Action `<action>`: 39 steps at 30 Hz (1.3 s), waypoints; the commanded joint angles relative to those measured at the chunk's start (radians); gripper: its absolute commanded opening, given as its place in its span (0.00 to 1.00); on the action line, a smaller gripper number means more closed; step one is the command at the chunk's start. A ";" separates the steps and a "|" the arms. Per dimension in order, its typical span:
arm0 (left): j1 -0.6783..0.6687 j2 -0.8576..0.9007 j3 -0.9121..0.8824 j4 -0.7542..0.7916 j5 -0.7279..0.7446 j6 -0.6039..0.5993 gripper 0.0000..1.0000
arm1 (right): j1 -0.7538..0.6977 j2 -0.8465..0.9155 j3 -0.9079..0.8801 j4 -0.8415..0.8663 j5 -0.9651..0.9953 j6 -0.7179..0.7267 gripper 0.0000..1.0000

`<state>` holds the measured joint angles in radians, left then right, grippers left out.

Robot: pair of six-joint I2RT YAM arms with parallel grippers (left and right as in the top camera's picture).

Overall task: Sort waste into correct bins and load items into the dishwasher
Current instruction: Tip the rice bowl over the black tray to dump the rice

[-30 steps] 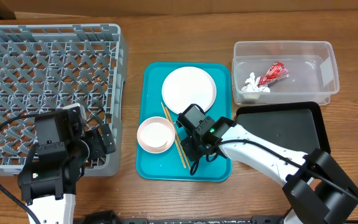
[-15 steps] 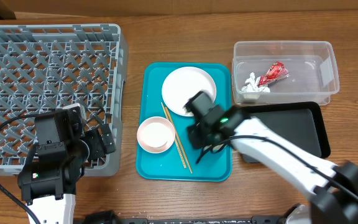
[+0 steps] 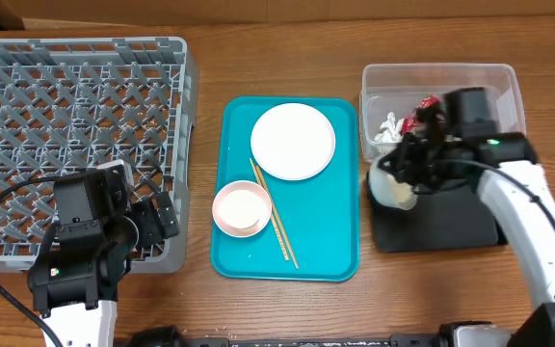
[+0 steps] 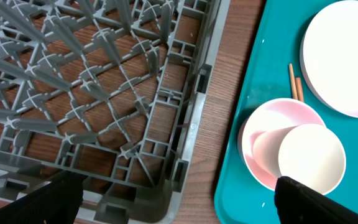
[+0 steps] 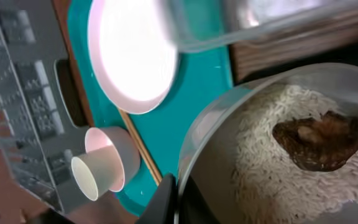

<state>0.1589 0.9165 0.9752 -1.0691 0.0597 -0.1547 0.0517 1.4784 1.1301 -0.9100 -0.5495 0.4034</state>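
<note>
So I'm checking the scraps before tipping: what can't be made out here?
Overhead: the right arm hides part of the grey bowl, whose rice is blurred there, and part of the red wrapper.
Right wrist: the clear tub is a blur at the top edge, contents unreadable; the right tool is cut off by the bottom edge.
Left wrist: the pink bowl hides most of the chopsticks.

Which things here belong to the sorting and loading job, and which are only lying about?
Job: grey bowl, rice, red wrapper, tissue, clear tub, black tray, white plate, pink bowl, cup, chopsticks, dish rack.
Lying about: turquoise tray, wooden table.
</note>
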 commanded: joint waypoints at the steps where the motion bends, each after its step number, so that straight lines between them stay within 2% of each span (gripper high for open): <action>1: 0.005 -0.002 0.023 0.005 0.011 0.001 1.00 | -0.144 0.003 -0.093 0.042 -0.267 -0.068 0.04; 8: 0.005 -0.002 0.023 0.008 0.011 0.001 1.00 | -0.381 0.034 -0.254 0.201 -0.654 -0.124 0.04; 14: 0.005 -0.002 0.023 0.008 0.011 0.001 1.00 | -0.584 0.096 -0.306 0.251 -0.894 -0.119 0.04; 19: 0.005 -0.002 0.023 0.007 0.011 0.001 1.00 | -0.698 0.131 -0.306 0.251 -0.984 -0.107 0.04; 22: 0.005 -0.002 0.023 0.008 0.011 0.001 1.00 | -0.743 0.151 -0.306 0.251 -1.003 -0.030 0.04; 27: 0.005 -0.002 0.023 0.007 0.011 0.001 1.00 | -0.748 0.154 -0.306 0.238 -1.020 0.025 0.04; 36: 0.005 -0.002 0.023 0.007 0.011 0.001 1.00 | -0.748 0.154 -0.306 0.217 -1.020 0.023 0.04; 39: 0.005 -0.002 0.023 0.008 0.011 0.001 1.00 | -0.745 0.154 -0.306 0.229 -1.017 -0.031 0.04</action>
<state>0.1589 0.9165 0.9752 -1.0657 0.0597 -0.1547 -0.6937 1.6283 0.8280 -0.6914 -1.5352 0.4183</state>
